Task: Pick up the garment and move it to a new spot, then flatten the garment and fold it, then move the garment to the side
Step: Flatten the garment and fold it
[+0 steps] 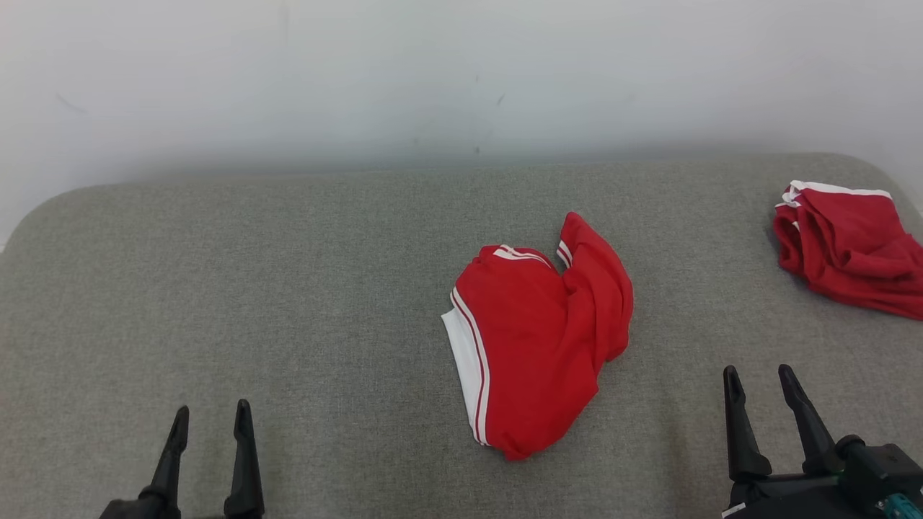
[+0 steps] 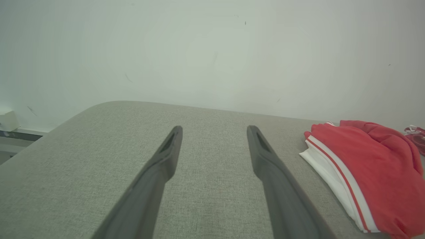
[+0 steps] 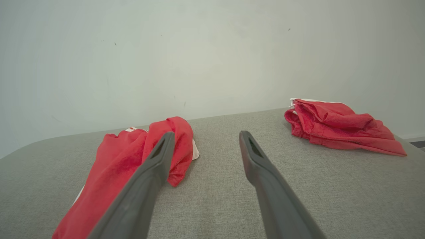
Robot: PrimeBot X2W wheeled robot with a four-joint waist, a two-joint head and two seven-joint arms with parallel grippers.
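The garment (image 1: pixel 537 335), a red jersey with a white panel and striped trim, lies bunched just right of the middle of the grey padded surface (image 1: pixel 288 303). The left wrist view shows the garment (image 2: pixel 368 172) at the right, and the right wrist view shows the garment (image 3: pixel 129 162) at the left. My left gripper (image 1: pixel 210 418) stands open at the lower left, well apart from it. At the lower right my right gripper (image 1: pixel 758 376) is open too, a short way right of the cloth. Nothing is between either pair of fingers.
Another bunched red garment with a white edge band (image 1: pixel 851 245) lies at the far right edge of the surface, seen also as that red bundle (image 3: pixel 335 127) in the right wrist view. A pale wall (image 1: pixel 461 79) rises behind the rounded back edge.
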